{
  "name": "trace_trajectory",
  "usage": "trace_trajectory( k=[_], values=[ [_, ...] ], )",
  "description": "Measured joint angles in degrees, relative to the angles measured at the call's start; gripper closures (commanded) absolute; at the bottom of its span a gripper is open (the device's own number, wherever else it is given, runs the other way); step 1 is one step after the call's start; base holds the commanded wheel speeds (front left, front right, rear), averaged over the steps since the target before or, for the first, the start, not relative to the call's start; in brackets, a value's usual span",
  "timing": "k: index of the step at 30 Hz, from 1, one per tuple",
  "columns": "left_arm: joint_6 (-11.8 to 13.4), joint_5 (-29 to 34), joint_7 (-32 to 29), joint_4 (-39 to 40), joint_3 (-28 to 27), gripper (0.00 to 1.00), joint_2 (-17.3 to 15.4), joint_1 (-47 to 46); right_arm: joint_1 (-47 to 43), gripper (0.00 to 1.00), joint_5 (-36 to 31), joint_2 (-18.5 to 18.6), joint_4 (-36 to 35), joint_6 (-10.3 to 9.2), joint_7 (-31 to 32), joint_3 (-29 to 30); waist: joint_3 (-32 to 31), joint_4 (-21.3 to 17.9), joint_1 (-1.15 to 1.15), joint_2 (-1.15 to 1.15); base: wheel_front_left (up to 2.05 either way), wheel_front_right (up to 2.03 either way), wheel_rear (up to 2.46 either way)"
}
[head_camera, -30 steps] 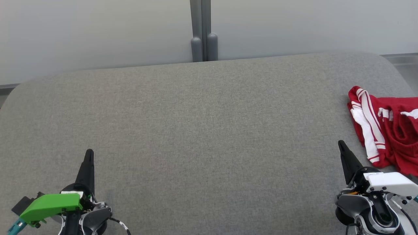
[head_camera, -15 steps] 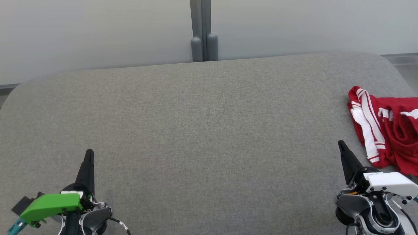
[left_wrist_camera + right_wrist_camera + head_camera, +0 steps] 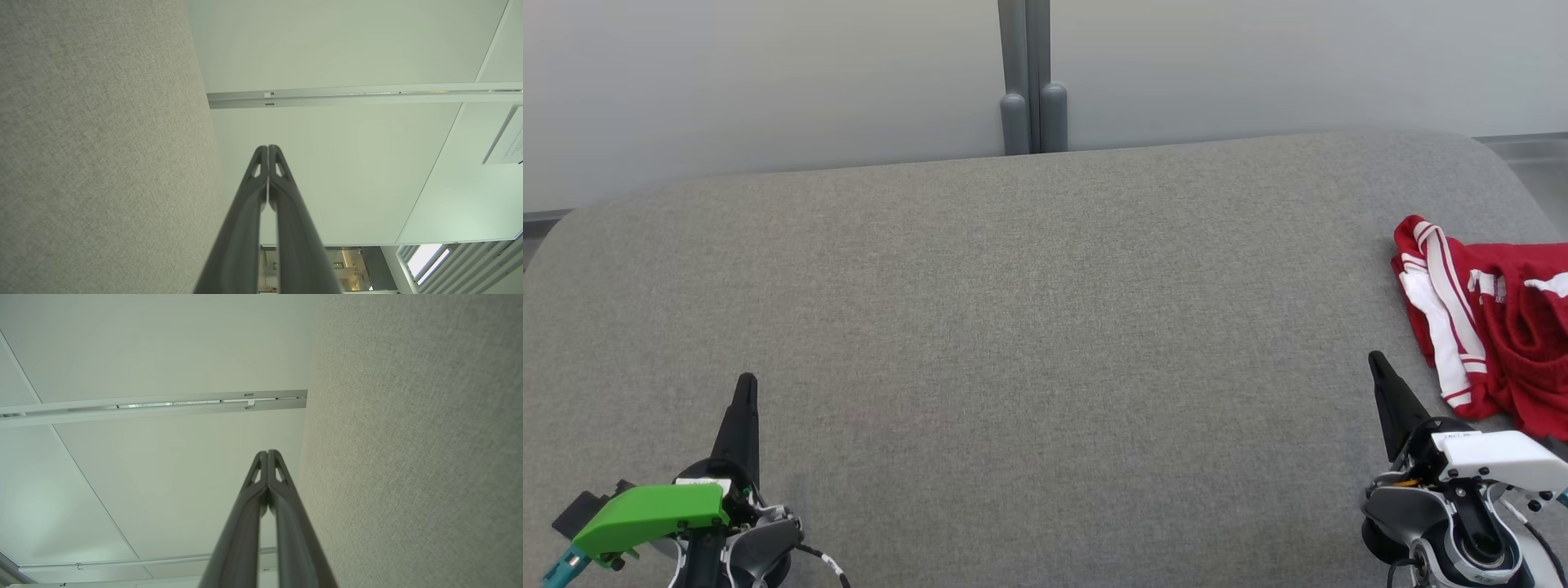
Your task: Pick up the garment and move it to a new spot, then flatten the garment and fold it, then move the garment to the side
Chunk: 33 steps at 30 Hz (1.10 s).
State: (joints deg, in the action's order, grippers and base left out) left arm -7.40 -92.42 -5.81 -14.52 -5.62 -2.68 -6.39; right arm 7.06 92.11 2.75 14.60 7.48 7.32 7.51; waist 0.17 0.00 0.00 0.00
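Nothing has shifted since the earlier frames: both arms and the cloth sit exactly where they were. The left gripper (image 3: pixel 745 382) hovers above the near left of the grey fabric tabletop (image 3: pixel 1045 327), its two dark fingers pressed together and holding nothing; the left wrist view shows the tips meeting. The right gripper (image 3: pixel 1374 359) stands at the near right, likewise clamped shut on nothing.

A wide stretch of grey fabric lies between the two grippers. It runs back to the table's far edge, which rounds off at both corners below a pale wall panel (image 3: pixel 768 82) with a grey post (image 3: pixel 1033 82) at its middle.

The red garment with white stripes (image 3: pixel 1494 327) lies crumpled at the table's right edge, partly cut off by the side of the head view. Its striped band runs far to near, leaning slightly rightward toward the robot. The right gripper is near its near-left end, not touching it.
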Motion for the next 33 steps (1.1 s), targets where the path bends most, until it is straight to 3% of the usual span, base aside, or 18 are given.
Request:
trace_trajectory(
  k=[33],
  values=[
    [0.0, 0.0, 0.0, 0.0, 0.0, 1.00, 0.0, 0.0, 0.0, 1.00, 0.0, 0.0, 0.0, 0.00, 0.0, 0.0, 0.0, 0.0, 0.00, 0.00, 0.00, 0.00, 0.00]
  ],
)
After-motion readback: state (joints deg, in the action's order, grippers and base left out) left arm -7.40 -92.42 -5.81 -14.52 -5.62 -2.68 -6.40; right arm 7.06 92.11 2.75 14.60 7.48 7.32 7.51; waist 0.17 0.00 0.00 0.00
